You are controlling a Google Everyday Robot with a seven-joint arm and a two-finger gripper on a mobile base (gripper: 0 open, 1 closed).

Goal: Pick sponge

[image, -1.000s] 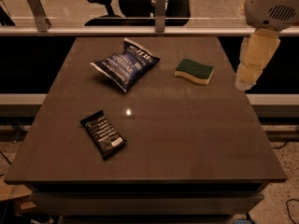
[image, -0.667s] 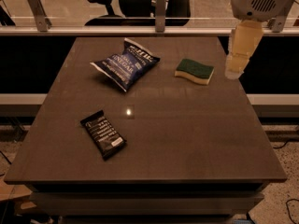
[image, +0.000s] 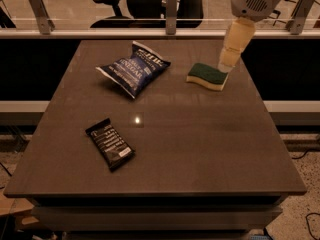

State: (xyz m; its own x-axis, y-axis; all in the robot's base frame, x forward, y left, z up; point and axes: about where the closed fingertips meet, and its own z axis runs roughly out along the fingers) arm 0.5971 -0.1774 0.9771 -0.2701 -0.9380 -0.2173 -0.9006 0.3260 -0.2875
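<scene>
The sponge (image: 207, 76), dark green on top over pale yellow foam, lies flat on the brown table (image: 200, 144) at the back right. My gripper (image: 227, 63) hangs from the white arm at the top right, its pale tip high above the sponge's right end.
A blue chip bag (image: 134, 68) lies left of the sponge. A black snack bar wrapper (image: 110, 144) lies at the front left. A railing with posts (image: 171, 6) runs behind the table, with office chairs beyond it.
My gripper has moved left from off the table's right edge to above the sponge's right end. The sponge, bag and wrapper have not moved.
</scene>
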